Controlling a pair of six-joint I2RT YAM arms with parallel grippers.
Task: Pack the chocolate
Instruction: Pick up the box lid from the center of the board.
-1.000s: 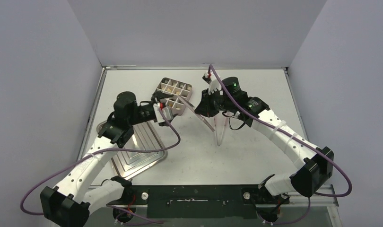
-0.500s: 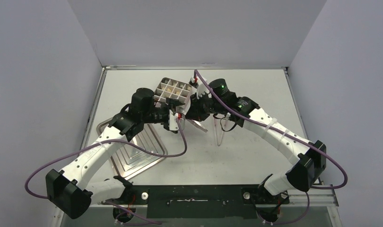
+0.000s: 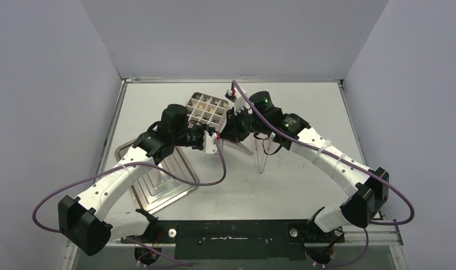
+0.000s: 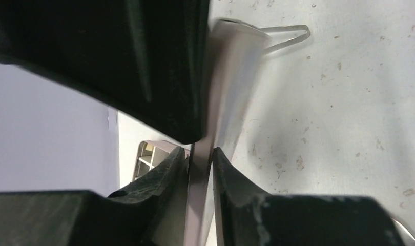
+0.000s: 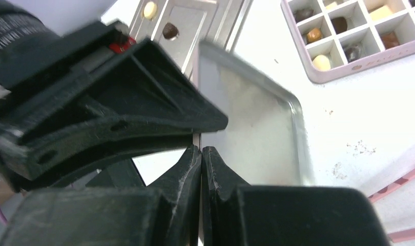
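Observation:
Chocolate pieces [image 5: 322,62], dark, tan and cream, lie in cells of the square gridded tin [image 5: 318,77]. Two more chocolates [image 5: 169,31] rest on the silver stepped tray [image 5: 195,25]. A thin metal lid [image 5: 246,123] stands on edge between both arms. My right gripper [image 5: 201,149] is shut on its rim. My left gripper [image 4: 200,154] has its jaws pressed on the same lid [image 4: 231,92] from the other side. In the top view the left gripper [image 3: 213,142] and right gripper [image 3: 230,130] meet just in front of the tin [image 3: 206,109].
The silver tray [image 3: 158,183] lies at the left under my left arm. A thin pinkish V-shaped piece [image 3: 263,160] lies right of the lid, under my right arm. Side walls close the table at left, right and back.
My left arm swung right from above the tray to the lid and its jaws closed on it. My right arm shifted left with the lid, toward the tin.

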